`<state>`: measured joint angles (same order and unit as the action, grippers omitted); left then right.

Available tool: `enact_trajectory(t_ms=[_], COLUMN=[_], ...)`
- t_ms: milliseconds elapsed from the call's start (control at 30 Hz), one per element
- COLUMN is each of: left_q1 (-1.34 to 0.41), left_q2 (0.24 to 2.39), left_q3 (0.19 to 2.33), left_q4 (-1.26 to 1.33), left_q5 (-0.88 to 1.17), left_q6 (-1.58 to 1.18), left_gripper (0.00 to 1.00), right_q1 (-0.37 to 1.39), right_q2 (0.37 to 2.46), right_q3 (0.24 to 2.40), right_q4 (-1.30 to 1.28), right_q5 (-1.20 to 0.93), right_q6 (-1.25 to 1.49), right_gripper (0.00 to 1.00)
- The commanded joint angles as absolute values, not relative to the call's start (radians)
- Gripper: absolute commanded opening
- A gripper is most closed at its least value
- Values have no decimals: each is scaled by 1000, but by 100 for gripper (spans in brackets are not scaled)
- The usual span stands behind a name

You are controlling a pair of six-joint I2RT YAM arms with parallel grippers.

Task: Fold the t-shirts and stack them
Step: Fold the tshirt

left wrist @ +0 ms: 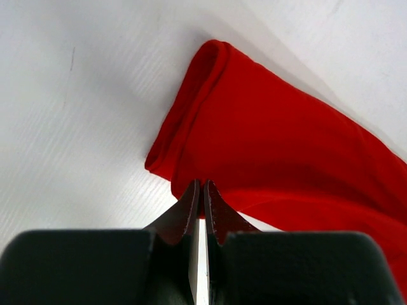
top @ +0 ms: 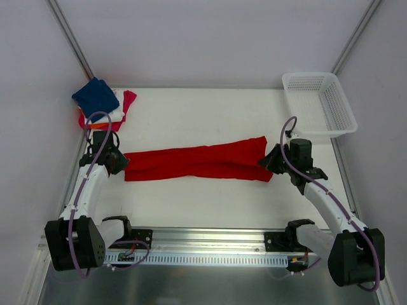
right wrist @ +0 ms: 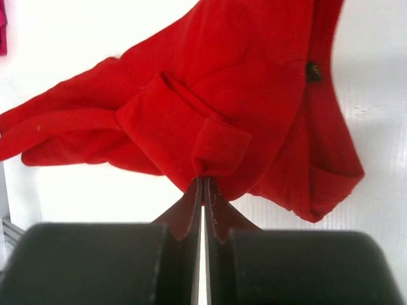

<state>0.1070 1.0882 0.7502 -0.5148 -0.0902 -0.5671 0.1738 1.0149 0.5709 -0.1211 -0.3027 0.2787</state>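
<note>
Top external view of the red t-shirt (top: 197, 163), drawn into a long band across the middle of the tabletop (top: 203, 203). Pinched at both ends: left fingers (left wrist: 184, 216) clenched on the rolled edge, right fingers (right wrist: 187, 210) clenched on a small fold, presumably to hold the cloth taut for folding. Folded tees (top: 102, 105) stacked far left; mesh basket (top: 318, 101) far right.

My left claw (left wrist: 202, 190), its two dark fingers pressed flat together, pinches the near edge of the bright red soft cloth t-shirt (left wrist: 273, 146), whose rolled, rounded end points up and left over the white ribbed table top (left wrist: 76, 127) while the rest runs off to the right.
</note>
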Motion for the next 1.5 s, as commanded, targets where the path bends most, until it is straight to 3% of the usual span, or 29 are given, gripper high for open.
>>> enact_trajectory(t_ms=[0, 367, 1267, 1333, 1367, 1400, 1467], left_q1=[132, 221, 229, 229, 229, 229, 229], left_q2=[1060, 1074, 1229, 1235, 1235, 1235, 1230], left_q3=[721, 654, 591, 594, 595, 595, 592], left_q4=[-515, -457, -351, -351, -348, -351, -350], left_q5=[-115, -94, -69, -69, -69, -69, -71], left_q6=[-572, -578, -572, -569, -569, -569, -569], left_gripper=[0, 0, 0, 0, 2, 10, 29], right_q1=[146, 92, 87, 87, 87, 87, 87], right_q2=[985, 997, 996, 1002, 1003, 1005, 1000], right_q3=[558, 535, 428, 429, 430, 431, 431], right_q4=[-121, -121, -121, -126, -130, -133, -135], right_q5=[-256, -238, -235, -232, -230, -229, -226], right_q6=[299, 288, 330, 330, 331, 331, 330], right_gripper=[0, 0, 0, 6, 10, 20, 29])
